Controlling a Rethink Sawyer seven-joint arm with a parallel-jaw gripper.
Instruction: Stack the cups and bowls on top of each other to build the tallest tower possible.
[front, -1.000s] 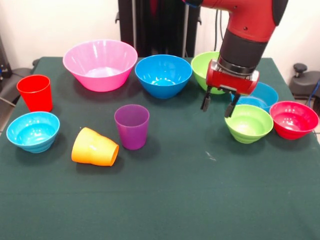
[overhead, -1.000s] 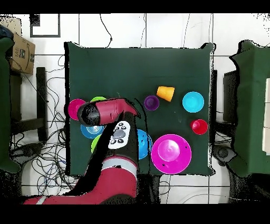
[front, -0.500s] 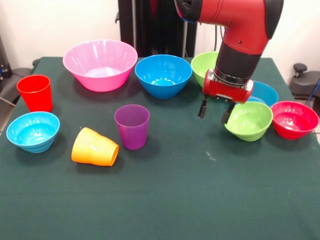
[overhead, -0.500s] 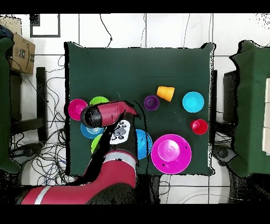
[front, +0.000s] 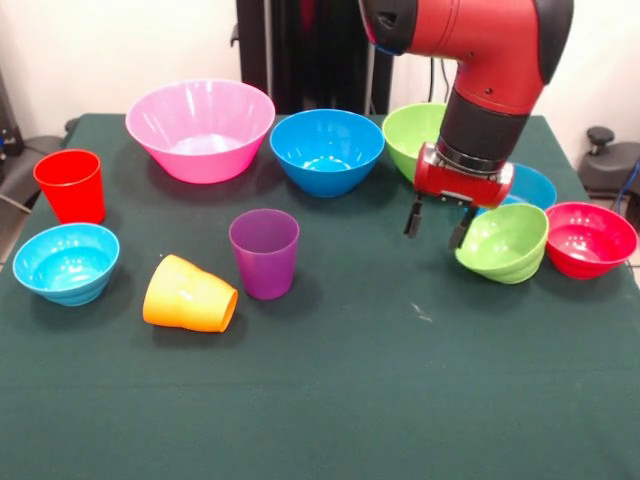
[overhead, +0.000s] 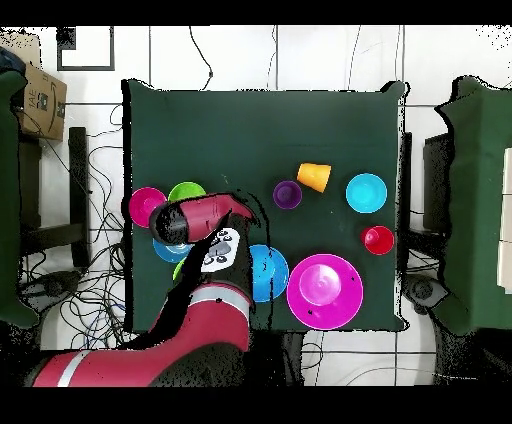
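My jaws (front: 437, 224) hang spread apart with nothing between them, just above the tabletop (front: 330, 400). One fingertip (front: 458, 238) sits against the rim of the small green bowl (front: 505, 242); whether it truly touches I cannot tell. That bowl is tilted, its mouth tipped toward me, and on its far side it leans by the red bowl (front: 588, 238). Behind them a small blue bowl (front: 532, 186) shows past my wrist, and the mid green bowl (front: 415, 135) sits half hidden behind my arm.

Along the back stand the blue bowl (front: 327, 150) and, beside it, the big pink bowl (front: 200, 128), both upright. The red cup (front: 70, 185) stands upright near the tabletop's edge, with the light blue bowl (front: 66, 262) just in front of it. The purple cup (front: 264, 252) stands upright in the middle, and the orange cup (front: 189, 295) lies on its side close by, mouth away from the purple one. Nothing is stacked yet.

From overhead my arm (overhead: 197, 218) partly covers the small green and blue bowls.
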